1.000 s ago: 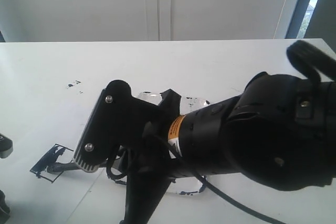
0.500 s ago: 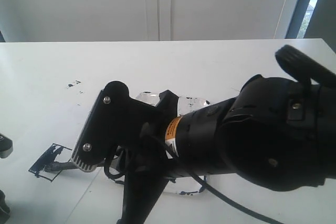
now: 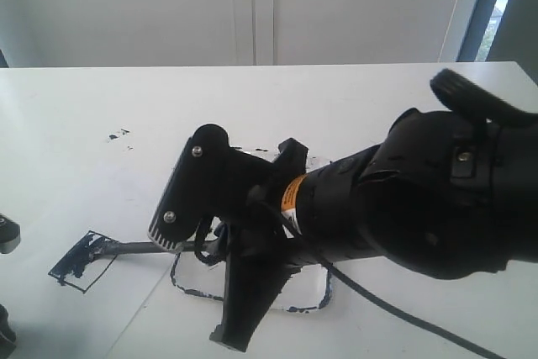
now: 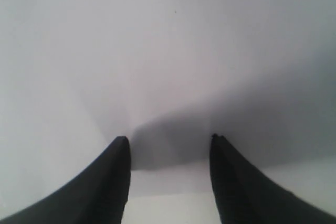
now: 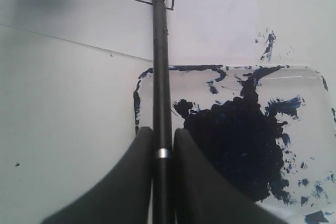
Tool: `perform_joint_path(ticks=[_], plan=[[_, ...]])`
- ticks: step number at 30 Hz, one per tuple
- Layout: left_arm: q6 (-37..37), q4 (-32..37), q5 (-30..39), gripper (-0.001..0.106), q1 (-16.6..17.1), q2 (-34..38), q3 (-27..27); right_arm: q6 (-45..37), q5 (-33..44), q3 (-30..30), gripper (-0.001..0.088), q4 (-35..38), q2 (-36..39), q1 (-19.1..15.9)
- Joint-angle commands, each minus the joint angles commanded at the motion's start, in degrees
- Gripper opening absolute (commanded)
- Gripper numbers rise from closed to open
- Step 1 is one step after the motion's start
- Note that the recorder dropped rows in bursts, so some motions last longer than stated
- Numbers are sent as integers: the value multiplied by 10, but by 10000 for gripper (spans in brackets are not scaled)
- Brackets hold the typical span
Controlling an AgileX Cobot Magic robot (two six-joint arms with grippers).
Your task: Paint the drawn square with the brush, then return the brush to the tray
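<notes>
Right tool [image 3: 189,245], seen from outside: clenched on the brush [image 3: 134,248], reaching in from the right over the surface [image 3: 336,98], tip down inside the drawn square [image 3: 82,260], only partly blue by the look of it; tray [image 3: 202,293] just beneath the wrist. Left tool [image 4: 168,139], own camera: released, nothing held, bare surface below. Right wrist camera: shaft pinched tight, long axis straight ahead from the tool, passing over one end of the tray and ending on the square. Probably more strokes along that axis, then a short pull back to the tray, nearer than the square.
</notes>
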Motion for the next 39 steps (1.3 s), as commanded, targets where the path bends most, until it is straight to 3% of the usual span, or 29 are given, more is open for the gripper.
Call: perform_joint_path(ticks=[15,26,39], plan=[[-2,0,-3,519,0,0,0,0,3,0,0,29,-68,4],[-2,0,-5,519,0,0,0,-43,34,0,0,106,-68,25],[-2,-4,-3,519,0,0,0,-45,38,0,0,109,-29,35]])
